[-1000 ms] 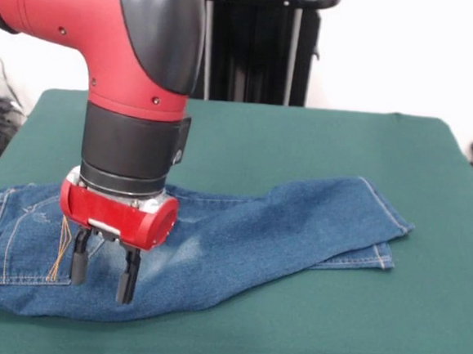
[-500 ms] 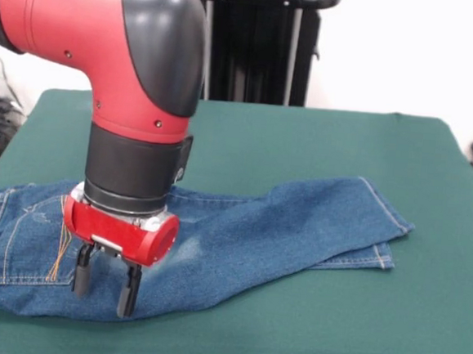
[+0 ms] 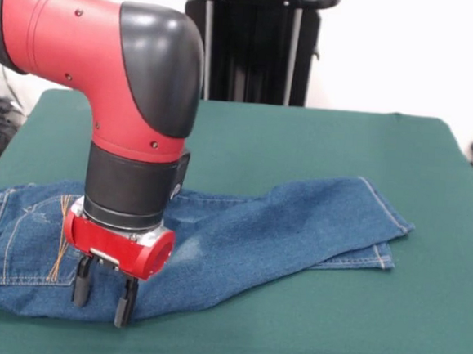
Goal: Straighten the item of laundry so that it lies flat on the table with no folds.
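Where green bench (image 3: 320,151) spans our view, jeans (image 3: 281,230) lie across near-left part, legs overlapped toward right, waist at left edge. Arm (image 3: 121,78) comes down over seat. Fingers (image 3: 103,289) parted, tips at denim's near edge, gripping nothing we see.

Bright, even, diffuse light; faint shadow beneath jeans (image 3: 239,243); white wall washed out; mild softness overall.

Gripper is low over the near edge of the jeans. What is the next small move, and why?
Probably lower a little and close on the jeans' near edge. The open gripper straddles that edge, and one leg lies folded over the other toward the hems, so the cloth needs a grasp before pulling it out flat.
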Robot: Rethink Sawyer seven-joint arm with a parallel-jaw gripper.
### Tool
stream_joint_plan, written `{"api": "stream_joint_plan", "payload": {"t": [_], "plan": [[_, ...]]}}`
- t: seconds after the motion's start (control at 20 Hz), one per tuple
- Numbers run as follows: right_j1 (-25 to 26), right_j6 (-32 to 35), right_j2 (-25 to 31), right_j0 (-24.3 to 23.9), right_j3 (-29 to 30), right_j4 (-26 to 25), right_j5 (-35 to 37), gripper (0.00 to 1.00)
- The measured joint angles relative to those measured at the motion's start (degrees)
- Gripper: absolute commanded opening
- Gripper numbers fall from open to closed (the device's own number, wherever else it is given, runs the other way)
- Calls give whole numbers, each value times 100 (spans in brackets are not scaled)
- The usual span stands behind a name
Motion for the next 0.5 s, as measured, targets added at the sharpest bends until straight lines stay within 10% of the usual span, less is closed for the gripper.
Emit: {"api": "stream_joint_plan", "payload": {"t": [0.5], "plan": [[96,0,-93,127,-3,134,-299,100]]}}
